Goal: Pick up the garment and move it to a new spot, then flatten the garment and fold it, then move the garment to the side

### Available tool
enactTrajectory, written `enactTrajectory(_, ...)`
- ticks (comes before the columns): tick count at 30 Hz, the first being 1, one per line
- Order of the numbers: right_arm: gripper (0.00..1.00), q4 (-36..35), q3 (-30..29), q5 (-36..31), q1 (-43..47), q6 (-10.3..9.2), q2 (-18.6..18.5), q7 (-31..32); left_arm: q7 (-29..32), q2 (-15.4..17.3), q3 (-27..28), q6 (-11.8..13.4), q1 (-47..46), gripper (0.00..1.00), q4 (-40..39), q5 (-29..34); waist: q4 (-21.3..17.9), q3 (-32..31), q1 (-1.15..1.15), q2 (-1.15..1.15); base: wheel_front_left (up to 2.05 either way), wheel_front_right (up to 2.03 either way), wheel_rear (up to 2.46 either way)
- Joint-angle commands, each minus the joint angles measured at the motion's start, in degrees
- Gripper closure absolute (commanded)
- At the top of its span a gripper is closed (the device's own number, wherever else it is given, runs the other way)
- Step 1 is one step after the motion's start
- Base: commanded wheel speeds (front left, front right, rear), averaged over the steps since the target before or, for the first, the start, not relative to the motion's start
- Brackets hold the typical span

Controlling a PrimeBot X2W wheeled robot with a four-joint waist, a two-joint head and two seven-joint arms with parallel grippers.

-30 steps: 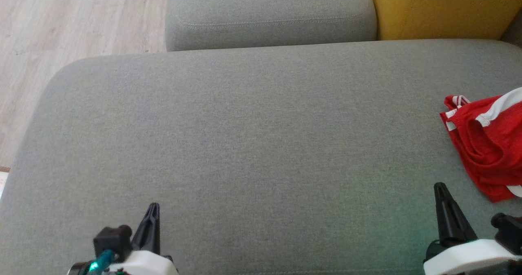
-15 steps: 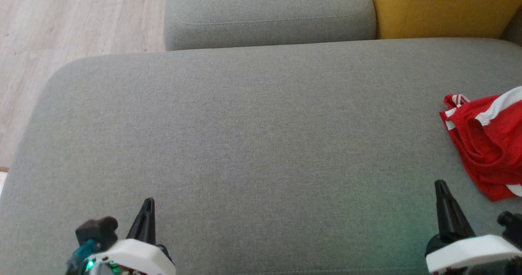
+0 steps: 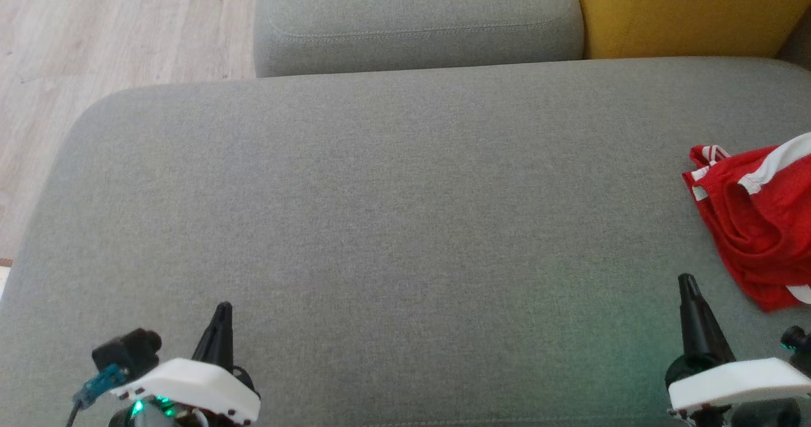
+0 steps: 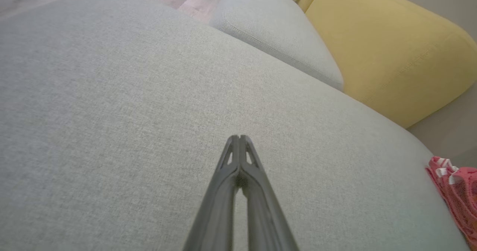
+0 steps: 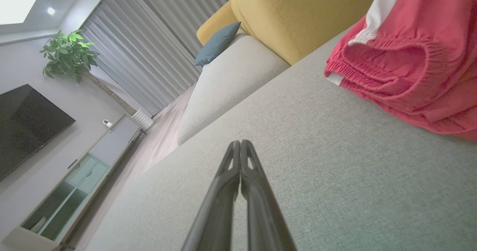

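**Red garment bunched at the right edge of the seat cushion, nothing in either grip**

The left end effector hangs low over the near edge of the seat cushion, toward its near left corner. Its two dark fingers are pressed together to a point with nothing between them, and its wrist view shows the tips meeting over bare grey fabric. The right end effector is clenched on nothing in the same way, close to the near right corner, with its tips aimed at the far edge.

The garment lies just past the right end effector and further to the right. It is near those fingers but clearly apart from them, and neither arm touches it. It is red with white trim and a gathered elastic band. It is doubled over on itself in soft, rumpled layers, and it runs out of the head view at the right edge. The wide middle of the seat cushion is plain grey cloth. Beyond its far edge are a smaller grey cushion and a yellow cushion, and there is wooden floor off the far left corner.

As to progress, this scene fits two stages: a garment waiting at the side to be fetched, or one already folded and put aside. To my eye the uneven layers look more like a loose heap than a tidy fold. Part of the garment is cut off, though, so I would not settle it. It is certainly at the side, not spread flat, and in nobody's grip.
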Motion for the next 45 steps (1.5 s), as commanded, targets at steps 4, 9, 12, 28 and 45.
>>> enactTrajectory(4, 1.00, -1.0, 0.3, 3.6, -3.9, -0.02, -1.3, -0.1, 0.5, 0.1, 2.6, -1.2, -3.4, 1.00, -1.4, -3.3, 0.0, 0.1, 0.00, 0.00, 0.00, 0.00, 0.00)
enactTrajectory(9, 1.00, -0.2, 0.3, 6.9, -4.7, -0.02, -1.4, 0.0, 1.2, -0.4, 3.8, -2.3, -3.8, 1.00, -1.0, -6.4, -0.1, 0.1, 0.00, 0.00, 0.00, 0.00, 0.00)
enactTrajectory(12, 1.00, 0.3, 0.2, 8.9, -5.1, -0.02, -1.5, 0.1, 1.6, -0.7, 4.6, -3.0, -4.1, 1.00, -0.8, -8.3, -0.1, 0.2, 0.00, 0.00, 0.00, 0.00, 0.00)
enactTrajectory(28, 1.00, 3.0, 0.1, 19.5, -7.5, -0.02, -1.6, 0.5, 3.8, -2.4, 8.5, -6.4, -5.5, 1.00, 0.5, -18.3, -0.2, 0.4, 0.00, 0.00, 0.00, 0.00, 0.00)
enactTrajectory(45, 1.00, 5.7, -0.2, 30.0, -9.9, -0.03, -1.7, 0.9, 6.1, -4.1, 12.6, -9.9, -6.9, 1.00, 1.7, -28.2, -0.4, 0.6, 0.00, 0.00, 0.00, 0.00, 0.00)
